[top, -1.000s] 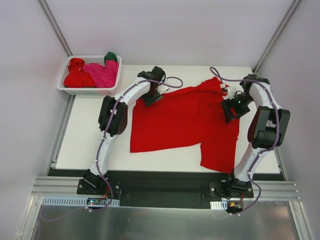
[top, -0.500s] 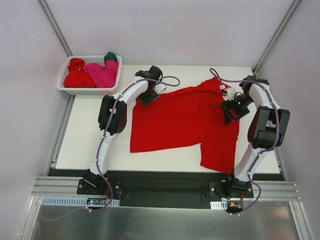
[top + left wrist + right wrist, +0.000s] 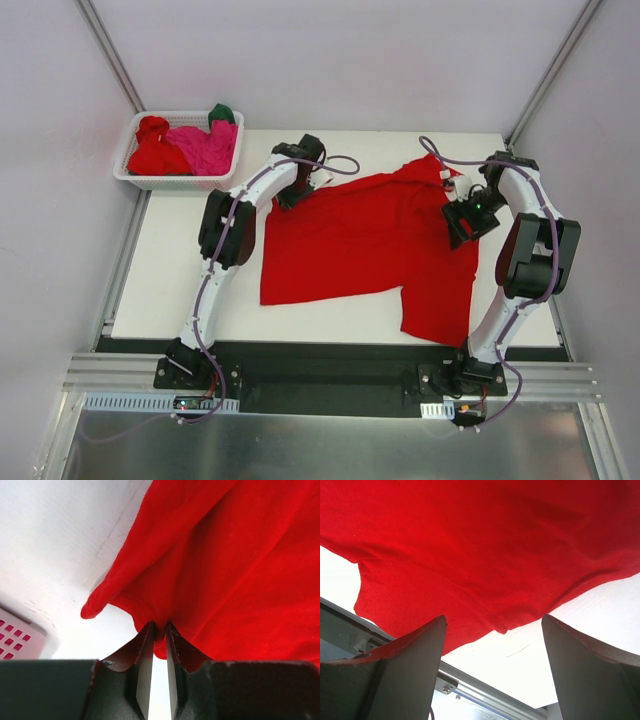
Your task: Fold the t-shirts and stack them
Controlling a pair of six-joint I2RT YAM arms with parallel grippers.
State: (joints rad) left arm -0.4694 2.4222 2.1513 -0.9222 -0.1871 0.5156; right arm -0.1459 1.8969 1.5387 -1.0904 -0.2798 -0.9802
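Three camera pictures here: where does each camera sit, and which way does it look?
Top camera: high behind the robot, looking down at the table, red t-shirt and basket; left arm and right arm show whole.
Left wrist camera: on that wrist, looking along the left fingers, pinched on the shirt's edge.
Right wrist camera: on that wrist, looking past the open right fingers at the shirt.
Shared: all three see the same red t-shirt.

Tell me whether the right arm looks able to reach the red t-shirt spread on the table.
Probably yes. The right pincer hangs open just over the red t-shirt, nothing between it and the cloth; the left pincer pinches the opposite corner, well clear.
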